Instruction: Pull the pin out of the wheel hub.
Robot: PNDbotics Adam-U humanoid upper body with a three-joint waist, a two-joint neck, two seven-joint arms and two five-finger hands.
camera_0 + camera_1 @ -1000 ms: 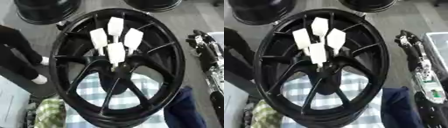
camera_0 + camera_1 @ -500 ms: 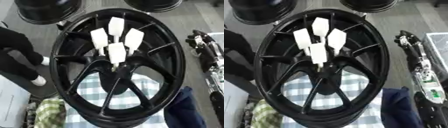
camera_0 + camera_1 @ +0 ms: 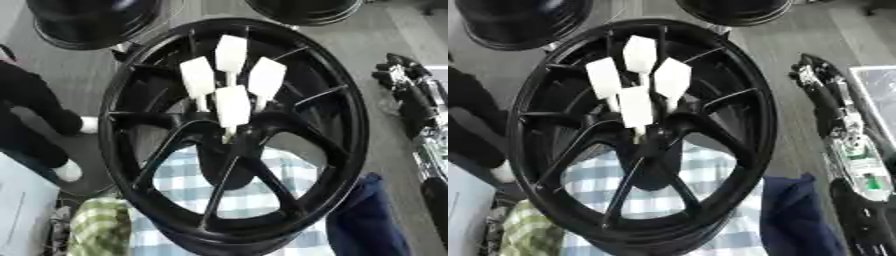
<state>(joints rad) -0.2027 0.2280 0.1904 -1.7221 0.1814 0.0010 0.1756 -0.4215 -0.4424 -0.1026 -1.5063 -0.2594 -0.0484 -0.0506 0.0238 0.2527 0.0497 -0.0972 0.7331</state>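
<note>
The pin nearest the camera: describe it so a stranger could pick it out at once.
Start from the big black wheel that fills the middle of the view, and go to its hub, where four white cube-topped pins stand in a cluster. The one wanted is the nearest pin, lowest in the picture. Unlike the three fanned out behind it, it stands in front and partly covers their stems.

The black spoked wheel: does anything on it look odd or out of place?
Yes. Four white cube-topped pins stand bunched at the hub of the black spoked wheel, fanning upward; white cubes look foreign on it. No damage shows.
</note>
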